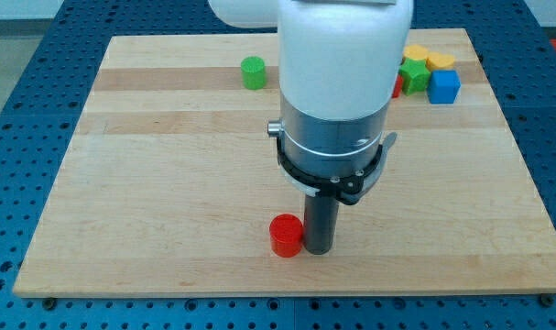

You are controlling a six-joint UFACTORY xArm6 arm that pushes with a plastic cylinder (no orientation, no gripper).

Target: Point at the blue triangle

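No blue triangle shows in the camera view; the arm's white and grey body hides part of the board's top. My tip (317,250) rests on the wooden board near the view's bottom centre, right beside a red cylinder (285,236), touching or almost touching its right side. A blue cube (444,86) sits at the view's top right.
A green cylinder (253,72) stands at the view's top, left of the arm. A cluster at the top right holds a green block (413,76), yellow blocks (429,58) and a red block (397,85) partly hidden by the arm. The wooden board (168,165) lies on a blue perforated table.
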